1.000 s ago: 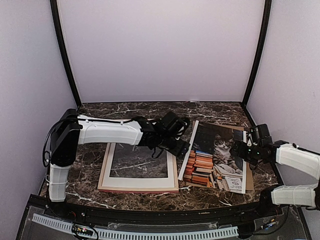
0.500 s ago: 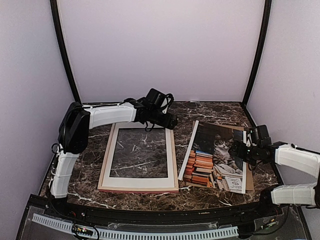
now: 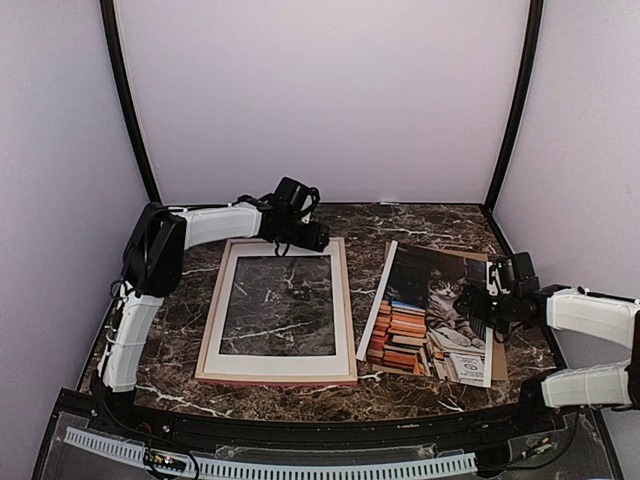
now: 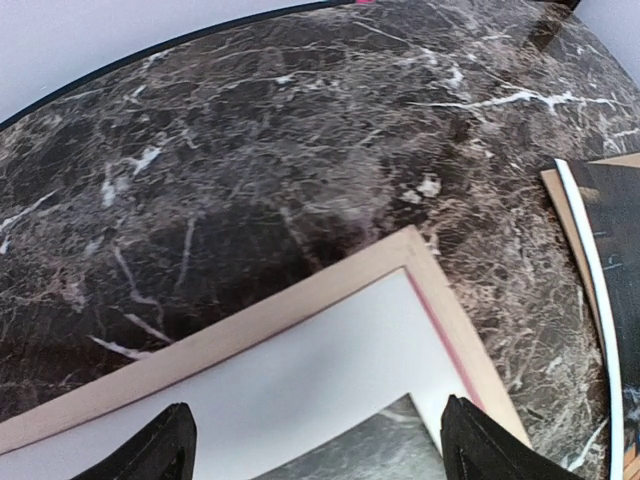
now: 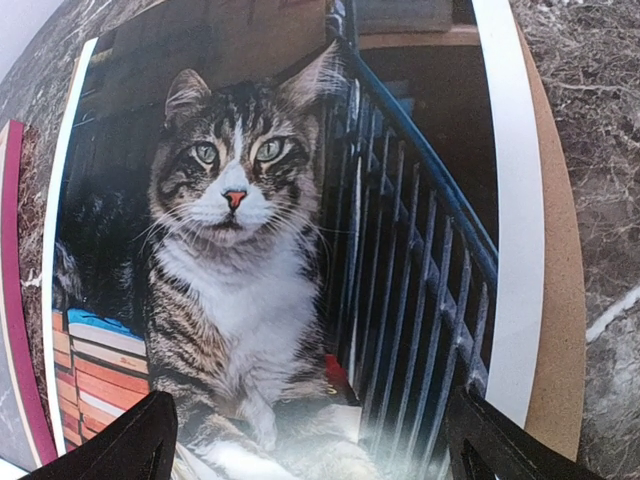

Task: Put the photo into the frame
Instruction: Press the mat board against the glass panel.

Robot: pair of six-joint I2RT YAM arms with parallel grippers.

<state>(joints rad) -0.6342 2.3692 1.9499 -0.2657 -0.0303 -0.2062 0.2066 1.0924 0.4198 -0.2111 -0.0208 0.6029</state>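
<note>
The frame (image 3: 275,366) lies flat on the marble table (image 3: 430,225), left of centre, pale wood side up, its opening showing the marble. The photo (image 3: 425,320) lies face up just beside the frame's right rail, resting on a brown backing board (image 3: 498,365). The left gripper (image 3: 316,240) hovers over the frame's far right corner, jaws spread, grasping nothing. The right gripper (image 3: 476,296) hovers over the photo's right side, jaws spread, grasping nothing

Backing board (image 5: 555,300) mostly under photo (image 5: 250,250); frame (image 4: 250,325) btm out of L-wrist view.
</note>
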